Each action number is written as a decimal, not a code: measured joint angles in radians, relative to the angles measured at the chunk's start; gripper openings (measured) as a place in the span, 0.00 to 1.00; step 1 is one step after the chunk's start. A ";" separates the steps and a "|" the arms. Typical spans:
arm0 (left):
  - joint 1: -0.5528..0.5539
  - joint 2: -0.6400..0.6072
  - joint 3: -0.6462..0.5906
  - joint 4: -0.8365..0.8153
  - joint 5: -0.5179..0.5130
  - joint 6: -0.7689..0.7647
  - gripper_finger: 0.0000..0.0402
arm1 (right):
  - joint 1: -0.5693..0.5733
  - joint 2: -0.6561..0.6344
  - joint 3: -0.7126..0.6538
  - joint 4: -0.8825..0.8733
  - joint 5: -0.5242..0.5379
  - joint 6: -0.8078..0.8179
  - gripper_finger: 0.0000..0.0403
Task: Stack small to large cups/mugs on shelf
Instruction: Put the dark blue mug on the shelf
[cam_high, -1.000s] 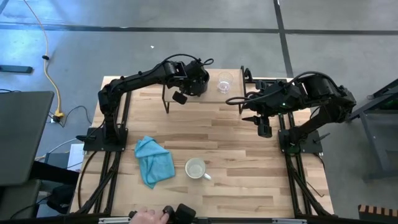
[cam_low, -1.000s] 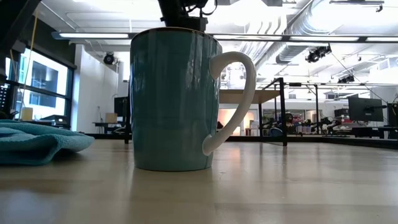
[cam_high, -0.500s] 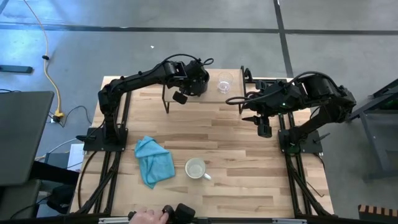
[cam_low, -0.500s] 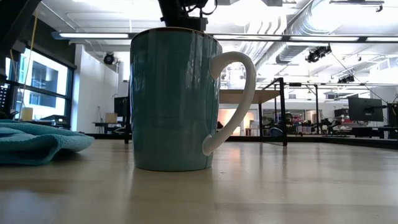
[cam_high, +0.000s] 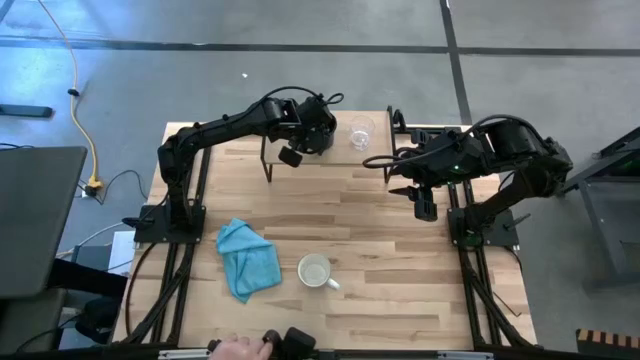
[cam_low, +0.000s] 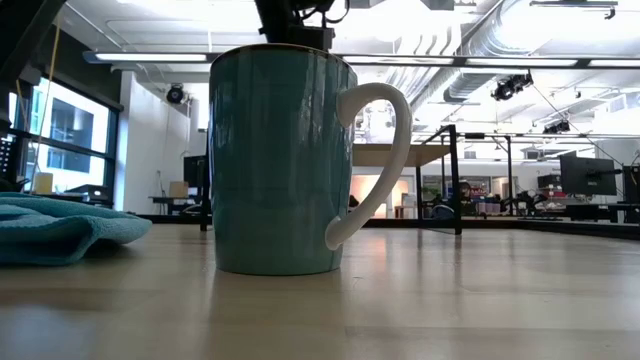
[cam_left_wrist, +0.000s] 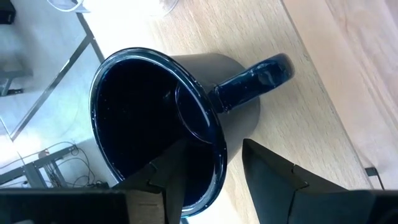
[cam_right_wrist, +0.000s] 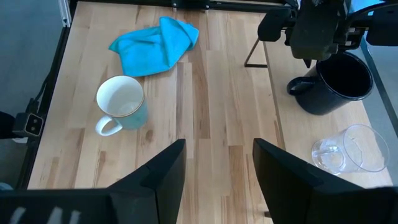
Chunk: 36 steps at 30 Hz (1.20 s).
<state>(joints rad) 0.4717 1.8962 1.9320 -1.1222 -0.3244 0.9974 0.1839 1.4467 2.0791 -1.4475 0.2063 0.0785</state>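
Note:
The black mug (cam_high: 318, 136) stands upright on the shelf (cam_right_wrist: 292, 130) at the table's far edge, its handle (cam_left_wrist: 255, 78) toward the near side. My left gripper (cam_left_wrist: 217, 155) is open above it, one finger inside the mug and one outside beside the handle. The clear glass cup (cam_high: 361, 132) stands on the shelf just right of the mug. The large mug (cam_high: 315, 270), white inside and teal outside, stands on the table near the front. My right gripper (cam_high: 392, 175) is open and empty, near the shelf's right end.
A teal cloth (cam_high: 248, 258) lies crumpled left of the large mug. The shelf's dark legs (cam_high: 268, 165) stand on the table below the left gripper. A person's hand (cam_high: 235, 347) shows at the table's near edge. Bare tabletop lies between shelf and large mug.

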 joint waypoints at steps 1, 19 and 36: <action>0.000 0.000 0.000 0.000 0.000 0.000 0.35 | 0.000 0.000 0.000 0.000 0.000 0.000 0.44; -0.001 0.000 0.000 0.014 0.038 0.000 0.34 | 0.000 0.000 0.000 0.000 0.000 0.000 0.44; -0.010 0.000 0.000 0.034 0.066 0.019 0.34 | 0.000 0.000 0.000 0.000 0.000 -0.011 0.44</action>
<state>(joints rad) 0.4618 1.8961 1.9320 -1.0886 -0.2584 1.0168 0.1837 1.4467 2.0791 -1.4471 0.2066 0.0675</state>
